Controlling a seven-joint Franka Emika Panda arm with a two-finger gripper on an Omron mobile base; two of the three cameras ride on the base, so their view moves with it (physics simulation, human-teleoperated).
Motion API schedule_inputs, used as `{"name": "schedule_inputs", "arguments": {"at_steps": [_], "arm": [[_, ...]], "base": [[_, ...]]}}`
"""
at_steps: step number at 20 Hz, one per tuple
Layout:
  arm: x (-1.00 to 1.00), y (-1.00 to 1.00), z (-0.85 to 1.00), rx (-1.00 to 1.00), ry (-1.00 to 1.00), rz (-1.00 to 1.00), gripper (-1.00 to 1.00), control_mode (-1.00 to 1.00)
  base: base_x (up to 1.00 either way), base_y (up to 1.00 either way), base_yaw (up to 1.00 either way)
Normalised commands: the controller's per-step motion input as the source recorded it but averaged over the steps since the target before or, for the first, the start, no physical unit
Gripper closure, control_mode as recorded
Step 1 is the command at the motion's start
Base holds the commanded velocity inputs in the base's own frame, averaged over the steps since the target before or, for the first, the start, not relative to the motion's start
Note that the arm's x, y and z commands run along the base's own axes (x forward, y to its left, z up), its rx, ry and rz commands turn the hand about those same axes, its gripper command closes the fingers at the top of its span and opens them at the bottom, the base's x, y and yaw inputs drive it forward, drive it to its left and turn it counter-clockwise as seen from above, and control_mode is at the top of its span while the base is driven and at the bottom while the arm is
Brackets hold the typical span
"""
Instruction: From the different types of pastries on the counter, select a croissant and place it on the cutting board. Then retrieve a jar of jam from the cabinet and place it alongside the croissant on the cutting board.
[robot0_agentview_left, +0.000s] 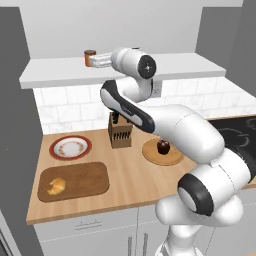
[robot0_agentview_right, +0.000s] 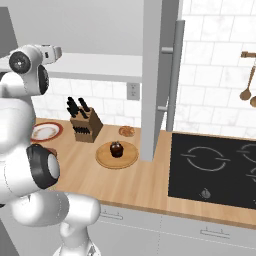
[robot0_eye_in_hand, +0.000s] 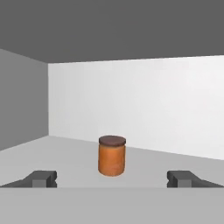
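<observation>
The jar of jam (robot0_eye_in_hand: 112, 155), orange-brown with a dark lid, stands upright on the cabinet shelf (robot0_agentview_left: 60, 72). My gripper (robot0_eye_in_hand: 112, 178) is open at shelf height, level with the jar and just short of it. Its fingertips (robot0_eye_in_hand: 43, 177) stand wide apart on either side and touch nothing. In the left base view the gripper (robot0_agentview_left: 96, 61) reaches in from the right toward the jar (robot0_agentview_left: 90, 58). The golden croissant (robot0_agentview_left: 57, 186) lies on the left part of the dark cutting board (robot0_agentview_left: 85, 180) on the counter (robot0_agentview_left: 135, 187).
A red-rimmed plate (robot0_agentview_left: 70, 147) sits behind the cutting board, with a knife block (robot0_agentview_left: 120, 132) to its right. A dark cupcake (robot0_agentview_right: 116, 148) rests on a round light board (robot0_agentview_right: 102, 157), and a small round pastry (robot0_agentview_right: 126, 131) lies behind it. Right of these are a tall grey panel (robot0_agentview_right: 155, 80) and the stove (robot0_agentview_right: 215, 170).
</observation>
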Motion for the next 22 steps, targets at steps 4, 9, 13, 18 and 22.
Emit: {"name": "schedule_inputs", "arguments": {"at_steps": [4,9,13,18,22], "arm": [[0.34,0.18,-0.12,0.00,0.04,0.00,-1.00,-1.00],[0.37,0.14,-0.12,0.00,0.04,0.00,-1.00,-1.00],[0.44,0.25,-0.02,0.00,0.05,0.00,-1.00,-1.00],[0.41,0.15,-0.01,0.00,0.04,0.00,-1.00,-1.00],[0.35,0.05,-0.02,0.00,0.03,0.00,-1.00,-1.00]], "base": [[0.00,0.00,0.00],[0.00,0.00,0.00],[0.00,0.00,0.00],[0.00,0.00,0.00],[0.00,0.00,0.00]]}}
